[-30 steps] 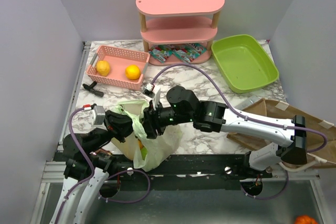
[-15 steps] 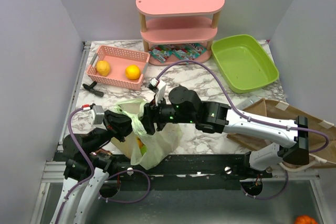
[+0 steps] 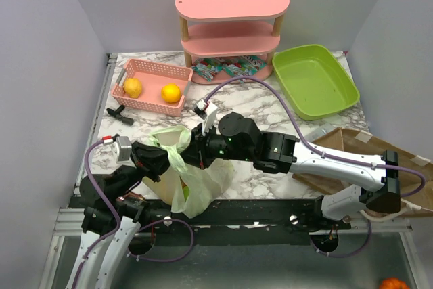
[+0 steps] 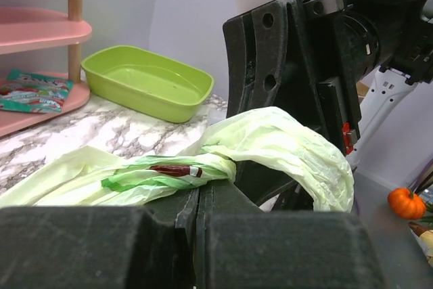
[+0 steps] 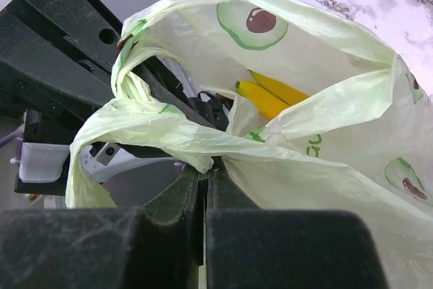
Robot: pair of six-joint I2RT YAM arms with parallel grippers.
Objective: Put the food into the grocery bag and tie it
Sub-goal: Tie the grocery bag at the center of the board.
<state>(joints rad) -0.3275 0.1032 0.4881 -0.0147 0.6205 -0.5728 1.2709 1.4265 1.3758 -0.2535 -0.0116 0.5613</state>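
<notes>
The grocery bag [image 3: 196, 179], pale green with avocado prints, hangs at the table's near edge between both arms. My left gripper [image 4: 201, 191] is shut on a twisted handle of the bag [image 4: 155, 175]. My right gripper [image 5: 206, 170] is shut on another stretched handle strip [image 5: 155, 130], right beside the left gripper [image 3: 169, 158]. Yellow bananas [image 5: 270, 95] show inside the bag's open mouth. Teal-and-red snack packets [image 3: 226, 69] lie on the bottom of the pink shelf. The other food is hidden.
A pink basket [image 3: 152, 72] holding two orange-yellow fruits sits at the back left, with a black tool [image 3: 120, 114] in front of it. A pink shelf [image 3: 231, 1] stands at the back, a green tray [image 3: 314, 80] at the right, and a brown paper bag [image 3: 379, 157] lies under the right arm.
My right gripper was open over the bag's top and has shut on a handle strip, shifting slightly toward the back. The left gripper has kept its grip.
</notes>
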